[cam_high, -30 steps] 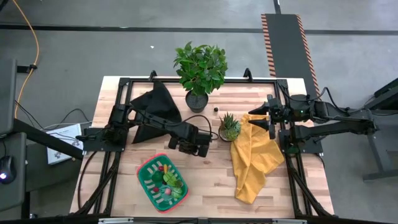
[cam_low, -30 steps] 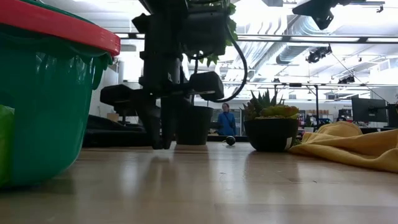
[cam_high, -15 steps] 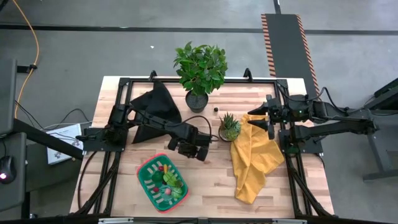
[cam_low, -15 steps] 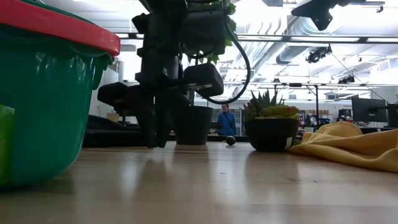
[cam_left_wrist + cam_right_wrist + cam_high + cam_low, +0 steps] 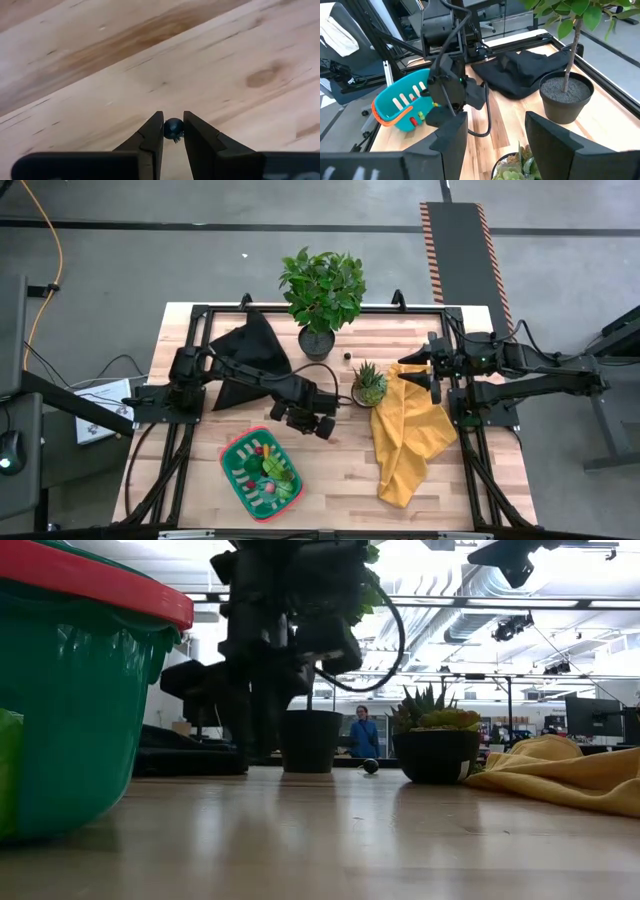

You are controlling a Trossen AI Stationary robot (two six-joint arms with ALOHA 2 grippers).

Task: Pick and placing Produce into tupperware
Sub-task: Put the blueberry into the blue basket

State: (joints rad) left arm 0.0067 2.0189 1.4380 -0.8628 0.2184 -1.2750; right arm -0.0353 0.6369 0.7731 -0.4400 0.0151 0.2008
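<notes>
No readable writing anywhere. One tupperware (image 5: 260, 473), green with red rim, front-left on the table (image 5: 340, 470), holding several small produce pieces (image 5: 272, 470) (exact count unclear). Left gripper (image 5: 173, 131) pinches one small dark ball (image 5: 172, 128) above bare wood. Right gripper (image 5: 492, 132) waits over yellow cloth (image 5: 405, 442), fingers apart, empty.

Overhead and table-level cameras share the tupperware (image 5: 262, 474).

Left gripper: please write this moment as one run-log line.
left gripper: jaws shut on small dark berry | above bare table | right gripper: open, waiting | tupperware: holds produce
</notes>
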